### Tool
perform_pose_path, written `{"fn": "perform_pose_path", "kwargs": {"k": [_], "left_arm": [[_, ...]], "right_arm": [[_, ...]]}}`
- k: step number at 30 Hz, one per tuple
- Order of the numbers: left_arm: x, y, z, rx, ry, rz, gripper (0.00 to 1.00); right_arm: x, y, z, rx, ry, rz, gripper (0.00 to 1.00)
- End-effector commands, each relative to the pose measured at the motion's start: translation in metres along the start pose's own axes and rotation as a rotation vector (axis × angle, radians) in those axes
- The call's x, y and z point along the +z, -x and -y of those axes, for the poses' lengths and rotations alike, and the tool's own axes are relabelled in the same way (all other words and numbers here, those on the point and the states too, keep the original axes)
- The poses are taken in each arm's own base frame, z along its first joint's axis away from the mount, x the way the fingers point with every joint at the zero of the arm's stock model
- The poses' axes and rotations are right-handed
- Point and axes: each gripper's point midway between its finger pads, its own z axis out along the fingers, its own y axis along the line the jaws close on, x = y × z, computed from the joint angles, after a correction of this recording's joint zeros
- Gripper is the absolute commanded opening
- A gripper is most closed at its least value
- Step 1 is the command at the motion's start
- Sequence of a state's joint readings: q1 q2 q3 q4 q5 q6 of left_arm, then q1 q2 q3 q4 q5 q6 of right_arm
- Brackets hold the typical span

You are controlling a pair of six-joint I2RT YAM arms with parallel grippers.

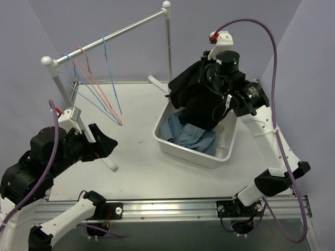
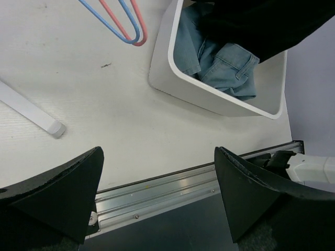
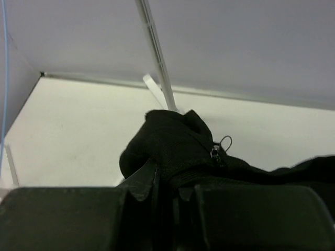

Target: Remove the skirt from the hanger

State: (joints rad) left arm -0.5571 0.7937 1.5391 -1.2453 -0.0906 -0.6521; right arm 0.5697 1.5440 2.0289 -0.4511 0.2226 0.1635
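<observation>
The black skirt (image 1: 196,97) hangs bunched above the white tub (image 1: 178,149), and its lower folds reach into it. My right gripper (image 3: 167,180) is shut on the skirt (image 3: 178,141), whose zip pull shows just past the fingertips. Two light-blue hangers (image 1: 107,78) and a pink one hang bare on the rail at the left, apart from the skirt. Their lower loops show in the left wrist view as the blue hanger (image 2: 125,32) and the pink hanger (image 2: 138,31). My left gripper (image 1: 104,144) stands open over the table's near-left part, with nothing between its fingers (image 2: 158,151).
A blue denim garment (image 1: 191,137) lies in the tub (image 2: 167,73). The clothes rail (image 1: 120,29) slants across the back on two posts, one post (image 3: 157,57) just behind the tub. A white rack foot (image 1: 107,159) lies on the table beside my left gripper.
</observation>
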Motion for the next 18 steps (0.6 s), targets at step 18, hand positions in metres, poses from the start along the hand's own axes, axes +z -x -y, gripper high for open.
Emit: {"fn": "perform_pose_path", "kwargs": {"k": [18], "left_arm": [[0.027,0.001,0.019,-0.005,-0.060,-0.033,0.95]], "right_arm": [[-0.120,-0.036,0.078,-0.012,-0.171,0.041,0.00]]}}
